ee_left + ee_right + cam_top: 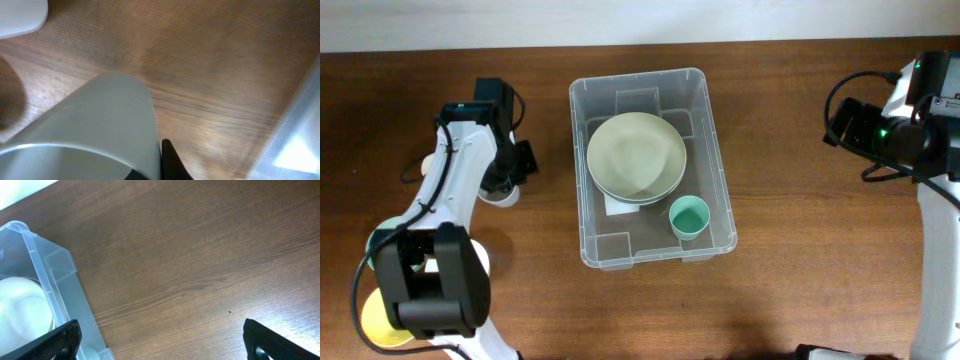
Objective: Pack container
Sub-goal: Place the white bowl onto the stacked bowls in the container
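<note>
Left fingers (172,162) closed on a pale cup (100,115); right fingers (50,342) wide open, empty, over the table (800,150) beside the container (717,150) holding bowls (636,155).

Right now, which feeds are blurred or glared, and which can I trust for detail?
Overhead: evenly lit and sharp, container crisp. Left wrist: out of focus, the pale cup too close and smeared, a bright patch washed out at lower right. Right wrist: table grain crisp, only mild softness at the frosted container wall.

A pale cup (100,125) sits against the left claw (510,178). A yellow dish (378,322) lies closer to the robot. The brown wooden table (800,200) spreads beneath.
</note>
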Motion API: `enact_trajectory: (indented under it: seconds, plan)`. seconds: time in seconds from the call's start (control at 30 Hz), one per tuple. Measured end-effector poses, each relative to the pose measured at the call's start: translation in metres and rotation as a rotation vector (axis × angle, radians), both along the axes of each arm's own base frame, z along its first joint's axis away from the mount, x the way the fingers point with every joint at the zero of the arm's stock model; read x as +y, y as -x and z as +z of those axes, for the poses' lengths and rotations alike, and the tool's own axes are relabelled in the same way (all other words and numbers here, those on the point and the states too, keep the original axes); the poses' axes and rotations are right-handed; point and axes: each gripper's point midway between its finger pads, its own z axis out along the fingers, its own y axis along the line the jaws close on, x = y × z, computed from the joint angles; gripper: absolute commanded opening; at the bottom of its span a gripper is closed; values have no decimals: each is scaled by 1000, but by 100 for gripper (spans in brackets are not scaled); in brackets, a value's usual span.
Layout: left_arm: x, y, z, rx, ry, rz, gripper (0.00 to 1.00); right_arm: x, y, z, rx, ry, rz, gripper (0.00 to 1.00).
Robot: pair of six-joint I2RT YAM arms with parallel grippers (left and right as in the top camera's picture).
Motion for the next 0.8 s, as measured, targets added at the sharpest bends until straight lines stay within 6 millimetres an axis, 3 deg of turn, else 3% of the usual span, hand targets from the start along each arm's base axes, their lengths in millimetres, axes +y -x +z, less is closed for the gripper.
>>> enact_trajectory:
  seconds: [0.1, 0.17, 0.2, 0.3, 0.4, 0.43, 0.53, 0.6, 0.7, 0.8]
  plan:
    - [-18, -5, 40, -74, -3, -48, 1, 0, 0, 0, 0, 0, 0, 99]
    - [-40, -10, 83, -186, 3, -106, 1, 0, 0, 0, 0, 0, 0, 99]
    - [-58, -11, 111, -266, 13, -151, 1, 0, 0, 0, 0, 0, 0, 99]
    - [-108, 0, 169, -431, 56, -277, 1, 0, 0, 0, 0, 0, 0, 99]
    - [-159, 21, 198, -517, 113, -405, 1, 0, 0, 0, 0, 0, 0, 99]
    - [-189, 35, 200, -517, 146, -473, 1, 0, 0, 0, 1, 0, 0, 99]
    - [-224, 46, 184, -469, 170, -544, 0, 0, 1, -1, 4, -1, 0, 99]
    - [-255, 57, 160, -392, 201, -606, 1, 0, 1, -1, 4, -1, 0, 99]
    - [-287, 70, 127, -284, 246, -666, 1, 0, 1, -1, 5, -1, 0, 99]
    - [-307, 79, 96, -186, 263, -698, 1, 0, 1, -1, 5, -1, 0, 99]
